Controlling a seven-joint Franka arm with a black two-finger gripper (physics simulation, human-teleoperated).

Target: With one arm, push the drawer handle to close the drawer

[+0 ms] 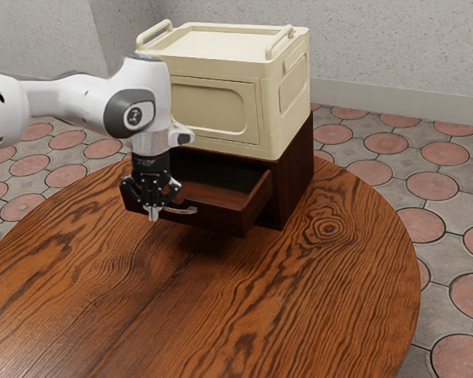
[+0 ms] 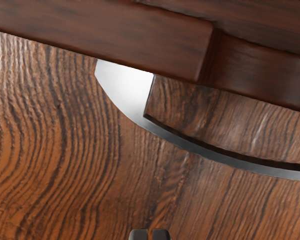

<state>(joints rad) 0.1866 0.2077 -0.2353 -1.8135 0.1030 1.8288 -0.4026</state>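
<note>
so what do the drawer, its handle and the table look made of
The drawer looks like dark reddish-brown wood, softly glossy, with faint grain. The handle seems satin metal, silvery and smoothly shaded, though painted plastic is possible. The table looks like satin-finished wood, from its bold dark grain and knot.

Obs: I could pass over the tabletop in front of the drawer, w/ a slot btwn the bowed handle and drawer face, but said face blocks me low, cabinet and cream box behind.
</note>
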